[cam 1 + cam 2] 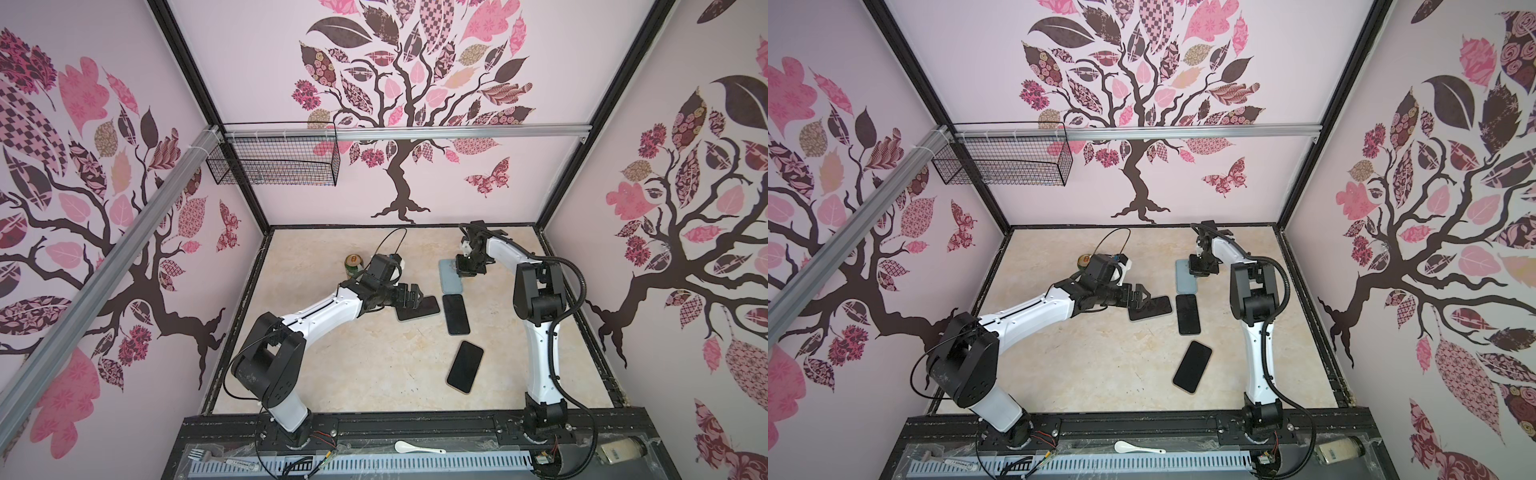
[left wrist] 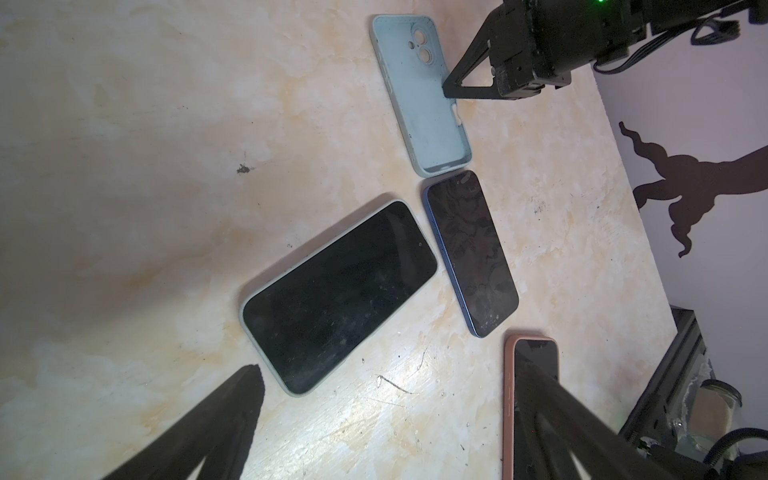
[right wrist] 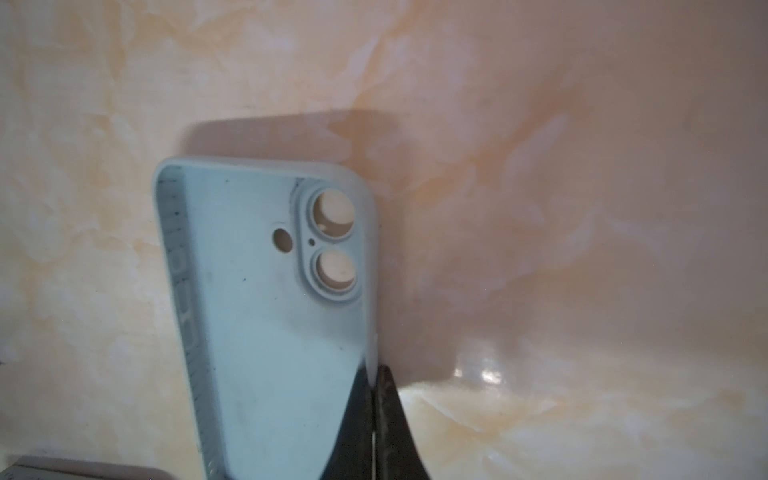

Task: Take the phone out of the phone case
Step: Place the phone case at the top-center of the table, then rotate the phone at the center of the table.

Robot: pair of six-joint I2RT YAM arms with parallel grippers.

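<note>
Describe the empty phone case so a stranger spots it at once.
On the marbled table, look toward the back, right of centre. The right tool pinches the rim of a light blue case; unlike the three phones nearby, it is empty, camera holes showing.

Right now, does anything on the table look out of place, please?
A green can stands near the left gripper, unrelated to the task. The empty blue case has its side wall pinched in the shut right gripper. Nothing looks spilled or broken.

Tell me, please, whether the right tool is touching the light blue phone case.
Touching. In the right wrist view the right tool is shut on the side wall of the empty light blue phone case, with one finger on each side of the wall.
</note>
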